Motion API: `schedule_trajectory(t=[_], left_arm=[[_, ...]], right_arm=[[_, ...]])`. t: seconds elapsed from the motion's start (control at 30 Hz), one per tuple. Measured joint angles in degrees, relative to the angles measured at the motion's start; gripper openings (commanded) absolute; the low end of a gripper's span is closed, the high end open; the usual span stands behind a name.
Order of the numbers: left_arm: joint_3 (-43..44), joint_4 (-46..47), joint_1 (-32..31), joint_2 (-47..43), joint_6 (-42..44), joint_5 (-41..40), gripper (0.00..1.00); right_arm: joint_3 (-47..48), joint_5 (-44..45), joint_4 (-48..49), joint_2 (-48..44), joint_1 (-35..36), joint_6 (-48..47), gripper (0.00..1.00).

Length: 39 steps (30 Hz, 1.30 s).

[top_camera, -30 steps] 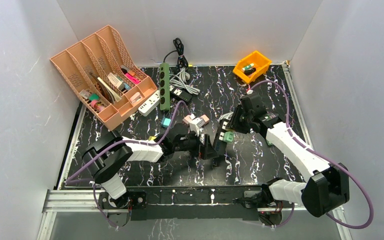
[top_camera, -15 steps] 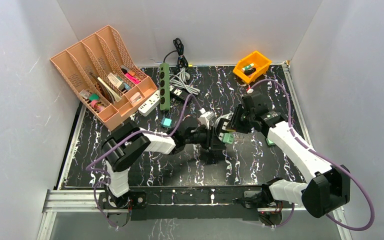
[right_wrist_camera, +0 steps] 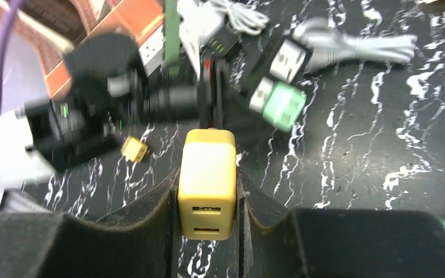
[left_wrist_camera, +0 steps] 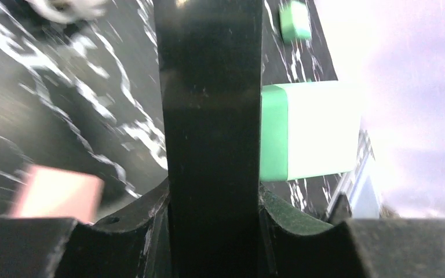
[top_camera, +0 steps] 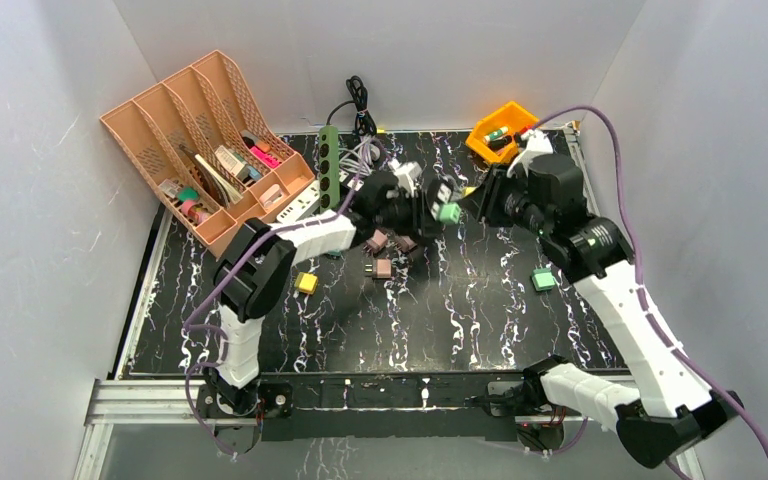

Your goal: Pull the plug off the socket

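The right end effector grips the yellow plug, whose long axis points straight at the black socket clamped in the left end effector opposite.

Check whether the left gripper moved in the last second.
Yes. The left gripper moved toward the table's far side: it was short of the power strip, now level with its near end.
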Motion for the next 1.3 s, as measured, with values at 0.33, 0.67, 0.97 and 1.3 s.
schedule_trajectory(t=[0.33,0.67,0.97,1.3], left_arm=[[20.26,-14.34,9.66,4.90,6.62,1.62,0.00],[22.53,-22.45,14.47,4.79,12.63,6.80,0.00],[20.57,-24.37,17.84,-1.38,12.52,10.54,0.00],[20.28,-29.05,19.30,-8.72,16.61,9.70,0.00]], right_arm=[[-23.43,-10.54,11.80,-6.25,7.02,0.92,0.00],[-29.59,-7.67,36.28,13.73,26.12,4.46,0.00],[-20.90,-12.74,58.03,41.99,29.66,10.38,0.00],[-11.98,-18.86,68.48,58.05,32.06,17.99,0.03]])
